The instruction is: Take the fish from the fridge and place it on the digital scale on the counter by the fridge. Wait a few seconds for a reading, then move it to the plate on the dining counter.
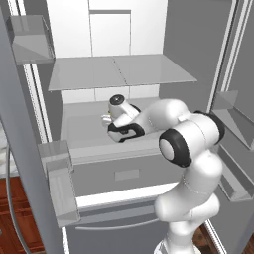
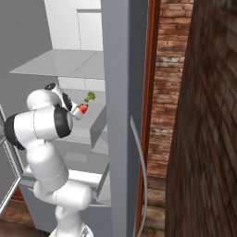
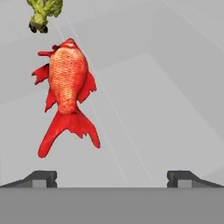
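The white fridge shelf [image 3: 166, 87] carried a red-orange scaled fish [image 3: 66, 94] ahead-left of the wide-open, empty two-finger gripper [image 3: 112, 177]. Uncorrected, closing risked missing it or nudging the green broccoli lump [image 3: 43, 13] beyond.

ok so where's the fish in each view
Left base view: I cannot make out the fish; the arm's hand covers that part of the fridge shelf.
Right base view: the fish is a small red spot just past the hand, on the shelf, beside the edge of the fridge door.
Hand view: the fish lies upper left, tail toward the open gripper.
Shared landmark: the broccoli, just beyond the fish.
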Controlling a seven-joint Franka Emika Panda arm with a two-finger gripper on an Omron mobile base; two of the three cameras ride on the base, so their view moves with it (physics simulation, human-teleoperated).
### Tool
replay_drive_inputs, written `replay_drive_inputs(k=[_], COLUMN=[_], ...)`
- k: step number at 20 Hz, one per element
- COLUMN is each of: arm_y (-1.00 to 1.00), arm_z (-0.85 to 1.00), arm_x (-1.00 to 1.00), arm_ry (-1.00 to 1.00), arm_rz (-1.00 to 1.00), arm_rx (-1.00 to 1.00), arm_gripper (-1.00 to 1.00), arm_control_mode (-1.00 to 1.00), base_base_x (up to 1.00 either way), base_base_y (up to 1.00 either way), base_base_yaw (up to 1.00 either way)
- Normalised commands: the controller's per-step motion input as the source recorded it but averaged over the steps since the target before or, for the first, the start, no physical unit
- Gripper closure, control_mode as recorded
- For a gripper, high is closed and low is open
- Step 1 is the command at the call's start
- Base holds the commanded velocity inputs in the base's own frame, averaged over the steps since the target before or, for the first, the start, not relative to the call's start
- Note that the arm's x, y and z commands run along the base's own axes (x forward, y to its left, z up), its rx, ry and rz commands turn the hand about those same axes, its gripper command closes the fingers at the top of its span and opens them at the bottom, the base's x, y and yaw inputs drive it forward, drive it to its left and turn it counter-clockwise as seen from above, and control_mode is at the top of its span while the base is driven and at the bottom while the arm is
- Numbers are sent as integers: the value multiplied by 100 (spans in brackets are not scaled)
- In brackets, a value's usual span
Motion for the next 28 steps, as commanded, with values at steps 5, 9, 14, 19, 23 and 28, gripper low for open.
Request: replay_drive_inputs(k=[5,9,14,19,23,28], arm_y=[1,3,2,1,5,8], arm_z=[-9,-5,-12,-17,-23,-28], arm_x=[26,33,32,29,33,36], arm_ry=[0,0,0,0,0,0], arm_rz=[-2,-2,-2,-2,-1,-1], arm_rx=[0,0,0,0,0,0], arm_gripper=[-100,-100,-100,-100,-100,-100], arm_control_mode=[-100,-100,-100,-100,-100,-100], base_base_x=[0,0,0,0,0,0], base_base_y=[0,0,0,0,0,0], base_base_yaw=[0,0,0,0,0,0])
